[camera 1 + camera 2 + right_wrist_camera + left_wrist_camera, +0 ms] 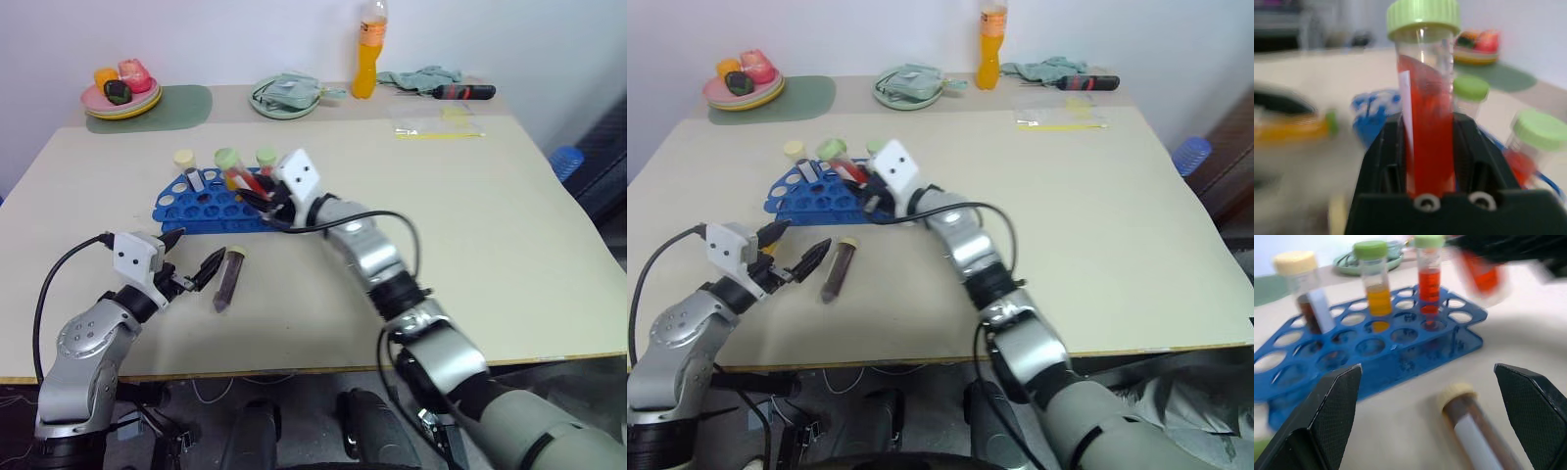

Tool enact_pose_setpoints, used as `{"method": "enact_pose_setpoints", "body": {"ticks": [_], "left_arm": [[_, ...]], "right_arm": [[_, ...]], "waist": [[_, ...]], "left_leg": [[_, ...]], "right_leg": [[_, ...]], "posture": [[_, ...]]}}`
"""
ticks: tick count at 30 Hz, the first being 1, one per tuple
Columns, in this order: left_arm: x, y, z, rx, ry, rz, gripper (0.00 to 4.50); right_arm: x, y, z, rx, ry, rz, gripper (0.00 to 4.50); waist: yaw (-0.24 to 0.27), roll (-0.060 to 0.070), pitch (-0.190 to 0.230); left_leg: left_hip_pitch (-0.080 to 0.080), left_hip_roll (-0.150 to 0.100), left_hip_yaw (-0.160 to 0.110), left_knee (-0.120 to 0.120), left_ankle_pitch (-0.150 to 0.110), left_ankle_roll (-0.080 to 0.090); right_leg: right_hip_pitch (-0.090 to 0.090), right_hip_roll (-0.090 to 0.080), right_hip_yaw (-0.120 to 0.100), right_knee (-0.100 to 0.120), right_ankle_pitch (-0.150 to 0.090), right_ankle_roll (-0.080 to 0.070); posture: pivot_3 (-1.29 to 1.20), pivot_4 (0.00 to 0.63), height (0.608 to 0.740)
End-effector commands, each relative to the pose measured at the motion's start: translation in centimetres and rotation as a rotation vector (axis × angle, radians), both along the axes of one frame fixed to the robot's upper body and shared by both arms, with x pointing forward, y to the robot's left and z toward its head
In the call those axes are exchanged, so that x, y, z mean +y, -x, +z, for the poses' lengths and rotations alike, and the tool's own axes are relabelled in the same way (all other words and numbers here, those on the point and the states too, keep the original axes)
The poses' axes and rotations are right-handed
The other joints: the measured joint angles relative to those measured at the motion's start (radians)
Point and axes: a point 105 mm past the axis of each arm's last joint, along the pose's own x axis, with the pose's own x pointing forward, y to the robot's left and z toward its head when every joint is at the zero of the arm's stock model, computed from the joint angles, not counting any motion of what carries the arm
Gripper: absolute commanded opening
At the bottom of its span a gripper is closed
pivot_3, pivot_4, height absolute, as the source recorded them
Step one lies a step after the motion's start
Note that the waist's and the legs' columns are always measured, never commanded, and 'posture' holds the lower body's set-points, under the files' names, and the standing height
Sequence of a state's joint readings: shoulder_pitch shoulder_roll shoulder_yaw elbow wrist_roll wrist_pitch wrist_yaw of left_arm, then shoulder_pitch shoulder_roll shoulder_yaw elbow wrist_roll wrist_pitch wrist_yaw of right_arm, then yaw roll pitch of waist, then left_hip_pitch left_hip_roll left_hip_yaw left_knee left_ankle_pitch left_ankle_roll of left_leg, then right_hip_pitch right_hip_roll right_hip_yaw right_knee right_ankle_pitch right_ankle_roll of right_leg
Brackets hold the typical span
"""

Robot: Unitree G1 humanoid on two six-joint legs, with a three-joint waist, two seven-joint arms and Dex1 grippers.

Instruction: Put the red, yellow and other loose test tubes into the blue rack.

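The blue rack [196, 208] stands on the table's left half, holding a cream-capped dark tube [1305, 296], a green-capped yellow tube [1376, 291] and a green-capped red tube [1429, 279]. My right gripper [258, 199] hovers over the rack's right end, shut on a red test tube [1426, 127] with a green cap. A dark tube [229, 278] with a cream cap lies flat on the table in front of the rack. My left gripper [192, 262] is open just left of that lying tube, with nothing between its fingers.
At the back stand a plate of toy food [122, 98] on a green mat [186, 106], a green dish with a cloth [284, 98], an orange bottle [365, 59], a screwdriver [462, 91] and a clear bag [439, 128].
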State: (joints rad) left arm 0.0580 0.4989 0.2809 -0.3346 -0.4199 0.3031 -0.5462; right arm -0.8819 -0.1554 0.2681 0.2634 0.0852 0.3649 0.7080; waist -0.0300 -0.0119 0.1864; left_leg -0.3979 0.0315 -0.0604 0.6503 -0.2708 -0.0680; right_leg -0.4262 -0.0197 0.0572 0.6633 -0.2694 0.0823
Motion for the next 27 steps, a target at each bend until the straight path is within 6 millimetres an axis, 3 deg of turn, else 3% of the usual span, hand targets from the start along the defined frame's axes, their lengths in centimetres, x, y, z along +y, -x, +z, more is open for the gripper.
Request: {"method": "enact_pose_setpoints", "body": {"ticks": [1, 4, 9, 17, 21, 24, 27], "left_arm": [[-0.8, 0.1, 0.9, -0.03, 0.004, -0.03, 4.5], [-1.3, -0.5, 0.5, -0.022, 0.013, -0.058, 4.5], [-2.1, -1.3, -0.5, -0.012, 0.021, -0.11, 4.5], [-2.0, -1.3, -1.7, -0.008, 0.022, -0.133, 4.5], [-1.6, -0.9, -2.2, -0.006, 0.019, -0.125, 4.5], [-1.7, -0.6, -2.2, -0.003, 0.018, -0.123, 4.5], [-2.0, -0.4, -2.1, 0.0, 0.018, -0.132, 4.5]], "right_arm": [[-3.5, 2.2, 1.4, 0.039, 0.178, 0.069, 0.79], [-7.4, 3.4, 0.2, 0.097, 0.402, 0.131, 0.79], [-12.6, 3.6, -4.4, 0.124, 0.808, 0.241, 0.79], [-15.3, 0.6, -7.6, 0.164, 1.022, 0.234, 0.79], [-15.5, 0.4, -7.8, 0.123, 1.064, 0.262, 2.79], [-14.8, 0.2, -6.8, 0.145, 1.029, 0.217, 4.21], [-14.7, 0.1, -5.8, 0.167, 1.076, 0.151, 4.21]], "waist": [[0.009, 0.0, 0.0], [0.01, 0.001, 0.001], [-0.011, 0.0, 0.0], [-0.029, 0.0, 0.0], [-0.021, 0.0, 0.0], [-0.011, 0.0, 0.0], [-0.009, 0.0, 0.001]], "left_leg": [[0.0, 0.0, 0.0, 0.0, 0.0, 0.0], [0.001, 0.0, 0.001, -0.001, 0.0, 0.0], [0.004, 0.001, 0.002, -0.001, 0.0, 0.0], [0.006, 0.002, 0.002, -0.001, 0.0, 0.0], [0.006, 0.002, 0.002, -0.001, 0.0, 0.0], [0.006, 0.001, 0.002, -0.001, 0.0, 0.0], [0.006, 0.001, 0.002, -0.001, 0.0, 0.0]], "right_leg": [[0.0, 0.0, 0.0, -0.001, 0.0, 0.0], [0.001, 0.001, 0.0, -0.001, 0.0, 0.0], [0.002, 0.003, 0.001, -0.001, 0.0, 0.0], [0.002, 0.004, 0.003, 0.0, 0.0, 0.0], [0.004, 0.003, 0.003, 0.0, 0.0, 0.0], [0.004, 0.003, 0.003, 0.0, 0.0, 0.0], [0.004, 0.002, 0.003, 0.0, 0.0, 0.0]], "posture": [[0.0, 0.15, 0.74], [0.0, 0.15, 0.74], [0.0, 0.15, 0.74], [0.0, 0.15, 0.74], [0.0, 0.15, 0.74], [0.0, 0.15, 0.74], [0.0, 0.15, 0.74]]}}
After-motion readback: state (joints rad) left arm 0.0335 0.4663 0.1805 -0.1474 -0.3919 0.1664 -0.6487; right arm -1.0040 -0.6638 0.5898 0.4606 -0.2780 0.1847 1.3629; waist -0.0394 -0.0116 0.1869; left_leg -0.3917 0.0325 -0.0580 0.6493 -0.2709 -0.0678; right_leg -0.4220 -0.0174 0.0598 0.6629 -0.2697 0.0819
